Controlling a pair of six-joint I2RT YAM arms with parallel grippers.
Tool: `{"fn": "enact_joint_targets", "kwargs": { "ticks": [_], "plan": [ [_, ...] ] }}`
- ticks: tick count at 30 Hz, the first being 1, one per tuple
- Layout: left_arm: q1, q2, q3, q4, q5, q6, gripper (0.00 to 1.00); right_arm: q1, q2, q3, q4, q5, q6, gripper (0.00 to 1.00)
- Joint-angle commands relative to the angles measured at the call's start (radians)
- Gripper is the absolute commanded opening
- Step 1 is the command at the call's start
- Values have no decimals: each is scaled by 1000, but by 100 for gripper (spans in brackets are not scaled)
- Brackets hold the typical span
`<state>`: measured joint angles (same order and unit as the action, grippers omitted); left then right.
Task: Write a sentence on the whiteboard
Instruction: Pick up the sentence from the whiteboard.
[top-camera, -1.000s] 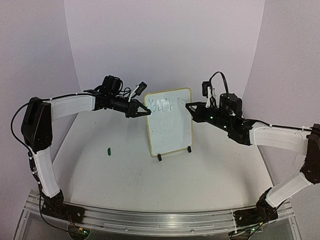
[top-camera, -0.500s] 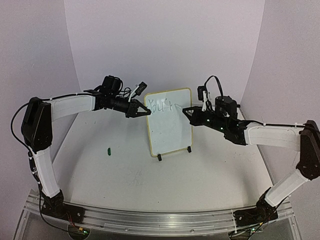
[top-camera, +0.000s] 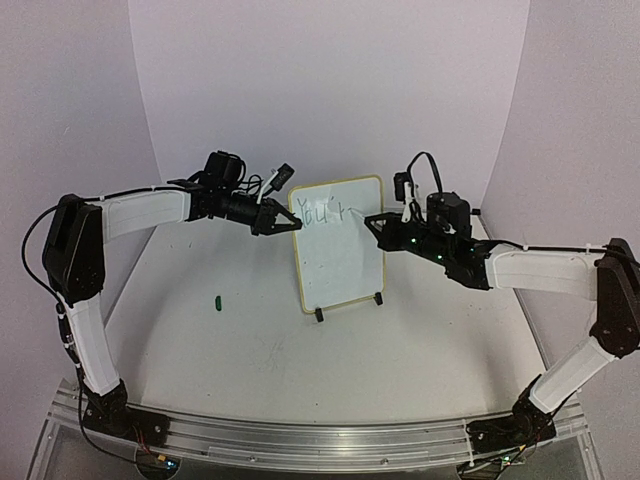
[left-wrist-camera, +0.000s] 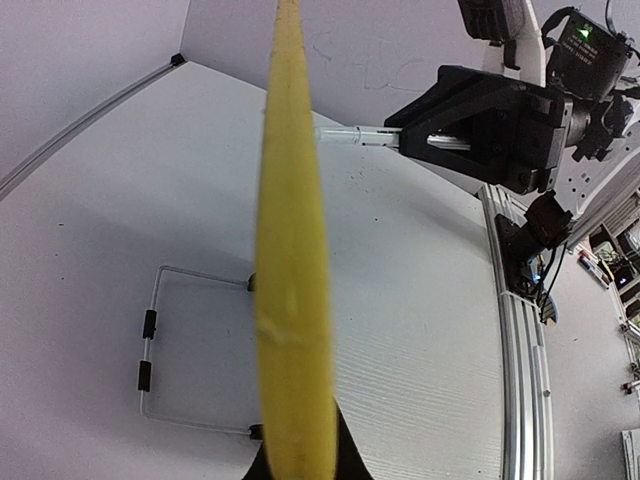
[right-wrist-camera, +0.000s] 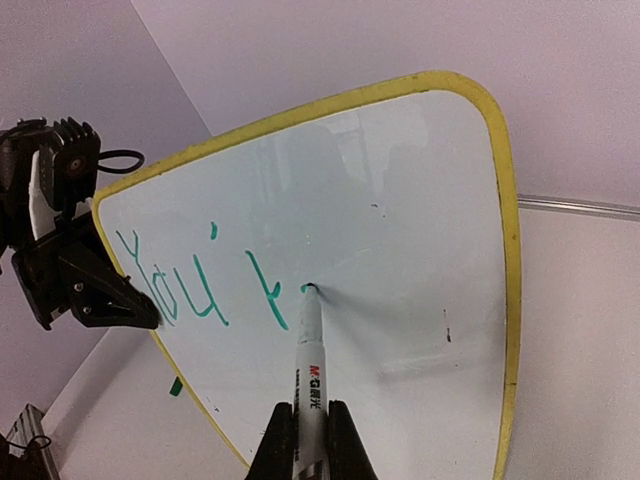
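Observation:
The whiteboard (top-camera: 340, 255) stands upright on small black feet mid-table, its frame pale yellow. Green writing (right-wrist-camera: 200, 285) along its top reads "You'r". My left gripper (top-camera: 287, 224) is shut on the board's upper left edge; in the left wrist view the yellow frame (left-wrist-camera: 292, 300) runs edge-on between its fingers. My right gripper (top-camera: 372, 219) is shut on a white marker (right-wrist-camera: 313, 385). The marker's tip (right-wrist-camera: 309, 290) touches the board just right of the "r". The whiteboard (right-wrist-camera: 400, 250) takes up about half of the right wrist view.
A small green marker cap (top-camera: 217, 300) lies on the table left of the board; it also shows in the right wrist view (right-wrist-camera: 175, 386). The board's wire stand (left-wrist-camera: 150, 350) shows behind it. Purple walls close in the back and sides.
My right gripper has moved left toward the board and brought the marker tip onto it just right of the "r". The left arm has not moved.

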<state>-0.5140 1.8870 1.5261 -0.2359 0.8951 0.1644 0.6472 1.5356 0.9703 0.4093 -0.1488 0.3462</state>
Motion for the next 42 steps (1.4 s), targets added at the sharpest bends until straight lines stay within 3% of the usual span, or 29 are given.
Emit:
{"fn": "enact_joint_targets", "kwargs": {
  "ticks": [1, 42],
  "plan": [
    [-20, 21, 22, -68, 2, 29, 0, -1, -33, 15, 19, 77, 8, 0],
    [-21, 20, 24, -69, 4, 27, 0, -1, 14, 11, 39, -23, 12, 0]
  ]
}}
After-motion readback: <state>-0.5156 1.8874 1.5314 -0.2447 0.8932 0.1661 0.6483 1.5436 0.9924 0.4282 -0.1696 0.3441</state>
